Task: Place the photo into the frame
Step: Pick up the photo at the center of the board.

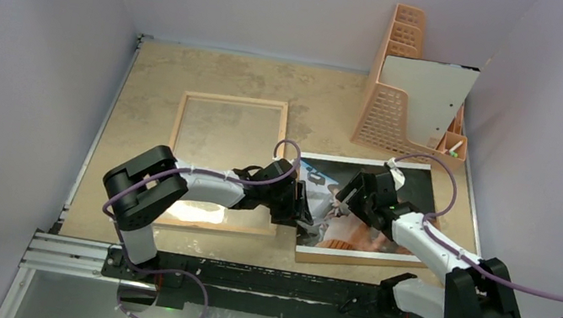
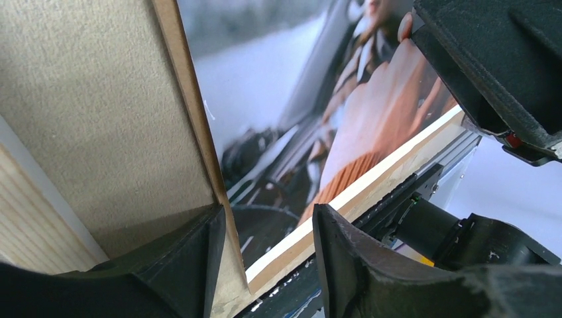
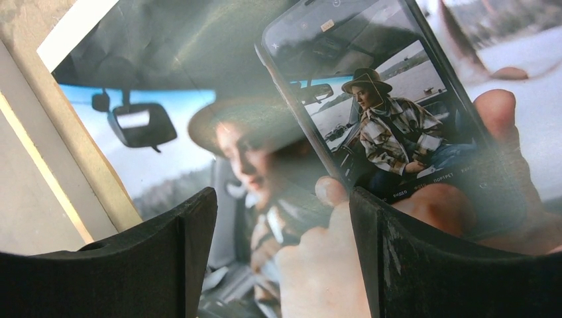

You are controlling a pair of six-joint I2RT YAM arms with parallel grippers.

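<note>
frame (image 1: 233,100): laid on the bench (image 1: 164,72) left of centre, wood rim up; nothing is seen set in it.
left fingers (image 1: 305,212): brought to the photo's near-left corner and parted, with that corner between them; no clamp is shown, and contact cannot be told.
photo (image 1: 327,175): laid flat on the brown backing board (image 2: 199,132), just beside the frame's right rim and outside it.
right fingers (image 1: 348,199): spread wide above the photo's middle; nothing is held.
step in hand: judged to be the pick-up of the photo, which is not yet lifted.
next move: the sheet alone must be pinched at its edge, parted from the board and carried left over the pane.
top view only: frame and photo are shown together, with a peach rack (image 1: 394,100) behind.
left wrist only: the board's edge is shown between the fingers.
right wrist only: the print is shown close: a face, and a hand with a phone.
</note>
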